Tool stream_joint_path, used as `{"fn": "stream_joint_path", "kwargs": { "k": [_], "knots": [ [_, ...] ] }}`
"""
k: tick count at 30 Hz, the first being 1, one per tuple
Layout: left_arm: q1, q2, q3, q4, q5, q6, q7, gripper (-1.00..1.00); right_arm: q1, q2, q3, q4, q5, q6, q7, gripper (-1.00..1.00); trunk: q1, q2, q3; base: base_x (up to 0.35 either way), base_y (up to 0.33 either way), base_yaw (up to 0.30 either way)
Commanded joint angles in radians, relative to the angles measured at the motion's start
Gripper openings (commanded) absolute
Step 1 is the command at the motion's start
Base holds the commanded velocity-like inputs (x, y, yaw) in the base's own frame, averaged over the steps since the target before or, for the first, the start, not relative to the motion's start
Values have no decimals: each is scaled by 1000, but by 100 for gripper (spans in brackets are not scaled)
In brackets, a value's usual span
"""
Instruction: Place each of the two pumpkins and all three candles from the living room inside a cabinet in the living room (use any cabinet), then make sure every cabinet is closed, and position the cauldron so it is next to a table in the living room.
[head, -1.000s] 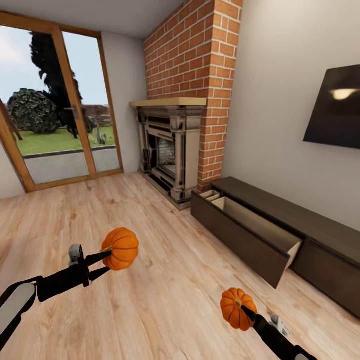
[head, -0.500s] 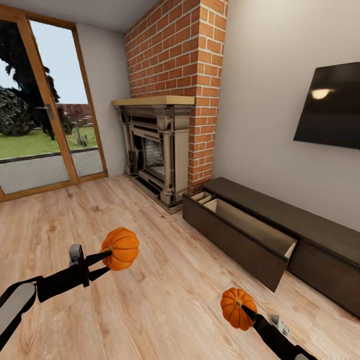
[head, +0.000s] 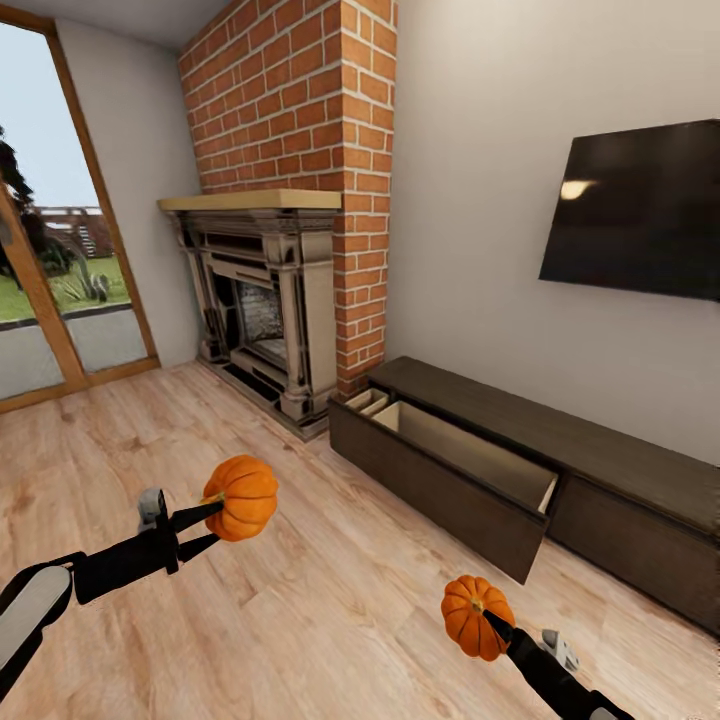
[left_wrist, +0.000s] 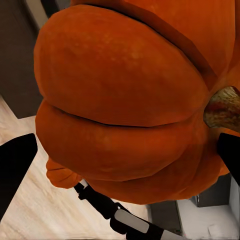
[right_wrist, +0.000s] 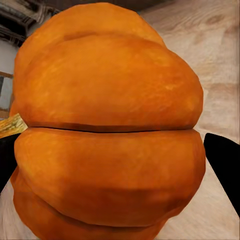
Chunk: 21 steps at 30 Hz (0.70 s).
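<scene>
My left gripper (head: 219, 522) is shut on the bigger orange pumpkin (head: 241, 497), held above the wooden floor at the left. My right gripper (head: 491, 624) is shut on the smaller pumpkin (head: 472, 614), low at the right. Ahead on the right the long dark-brown cabinet (head: 600, 440) stands against the wall, with one wide drawer (head: 470, 452) pulled out and its pale inside showing. In the left wrist view the pumpkin (left_wrist: 125, 100) sits between the dark fingers (left_wrist: 15, 170), with the smaller pumpkin (left_wrist: 60, 175) behind it. In the right wrist view the pumpkin (right_wrist: 110, 125) sits between the fingers (right_wrist: 225, 165).
A stone-coloured fireplace (head: 265, 300) under a brick chimney (head: 300, 100) stands left of the cabinet. A black TV (head: 640, 210) hangs on the wall above the cabinet. A glass door (head: 50, 290) is at the far left. Wooden floor (head: 330, 620) lies between me and the cabinet.
The camera has turned to the right, so the door, fireplace and cabinet have slid left in the picture. Both arms hold their pumpkins in the same pose.
</scene>
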<state>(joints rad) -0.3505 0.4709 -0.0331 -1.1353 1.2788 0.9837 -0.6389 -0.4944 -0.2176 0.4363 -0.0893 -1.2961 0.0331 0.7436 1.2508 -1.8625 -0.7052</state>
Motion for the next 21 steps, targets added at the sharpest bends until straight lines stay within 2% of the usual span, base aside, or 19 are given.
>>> {"fn": "stream_joint_path", "kwargs": {
  "k": [1, 21],
  "knots": [
    [-1, 1, -1, 0, 16, 7, -4, -100, -1, 0, 4, 0, -11, 3, 3, -100, 0, 0, -1, 283, 157, -289],
    [-1, 2, -1, 1, 16, 7, -4, -100, -1, 2, 4, 0, -9, -2, 3, -100, 0, 0, -1, 251, 244, -289]
  ]
}}
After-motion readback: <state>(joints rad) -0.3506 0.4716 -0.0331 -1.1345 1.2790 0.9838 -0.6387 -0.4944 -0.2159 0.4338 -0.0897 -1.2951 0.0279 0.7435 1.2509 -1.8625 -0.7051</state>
